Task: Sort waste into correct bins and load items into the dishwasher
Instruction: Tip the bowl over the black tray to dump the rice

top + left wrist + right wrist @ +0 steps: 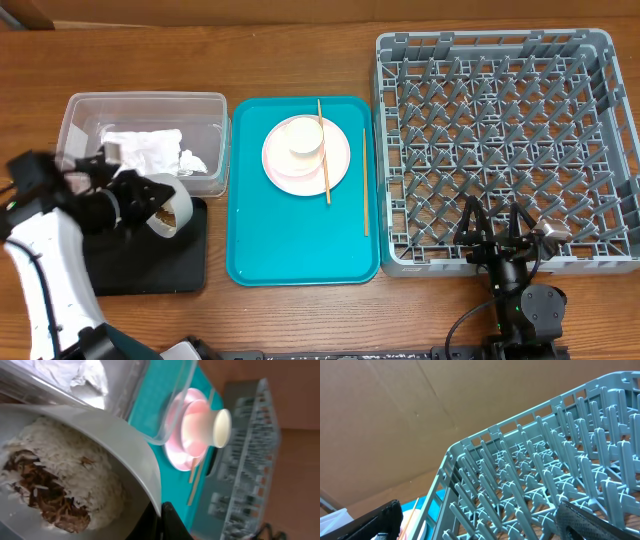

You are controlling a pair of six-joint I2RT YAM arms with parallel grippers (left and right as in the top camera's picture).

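My left pincer (pixel 135 200) clamps the white bowl (pixel 166 212) by its rim, tilted above the black tray (pixel 160 272) — rice (pixel 75 460) clings inside. I should tip steeper, mouth within the tray's edges — my right pincer (pixel 490 232) gapes idle.

Blue tray lies between tub (pixel 150 98) and rack (pixel 492 39).

The overhead view looks straight down on the whole table (pixel 300 320), with the dish rack (pixel 500 130) at right. The left wrist view sits close over a white bowl (pixel 135 455), facing the plate (pixel 172 460) and that rack. The right wrist view skims the rack's corner, near and low.
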